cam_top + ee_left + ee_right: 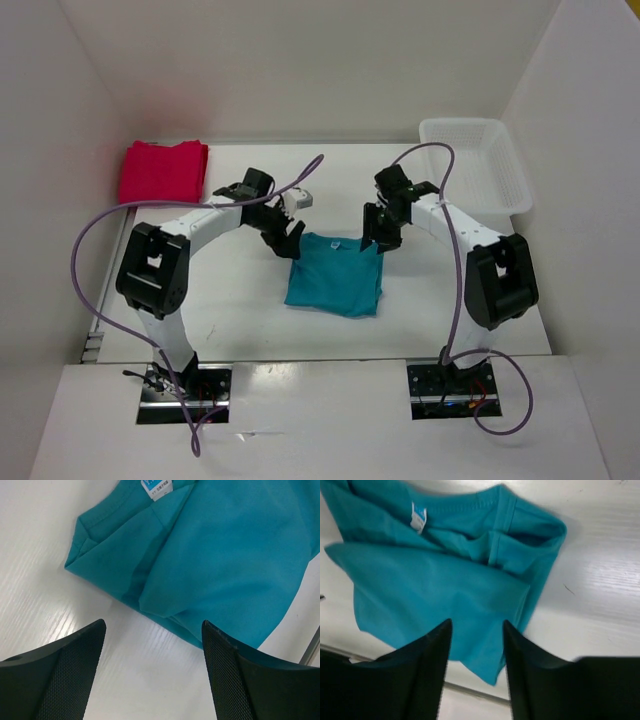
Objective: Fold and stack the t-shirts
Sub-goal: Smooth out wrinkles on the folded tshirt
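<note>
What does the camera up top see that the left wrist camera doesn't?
Only the top view shows the folded pink-red shirt pile in the far left corner, the white plastic lattice basket at the far right, both whole arms, and the right tool.

Only the left wrist view shows the netted pattern on the black fingers of the open left tool, plus the shirt's seams and creases up close.

Both show the teal-blue cotton t-shirt lying partly folded on the white table.

It was a robotics lab cell: white panels (300, 60) boxed the far and side edges of the counter (240, 320); two arms (200, 225) stood bolted at its near edge.
</note>
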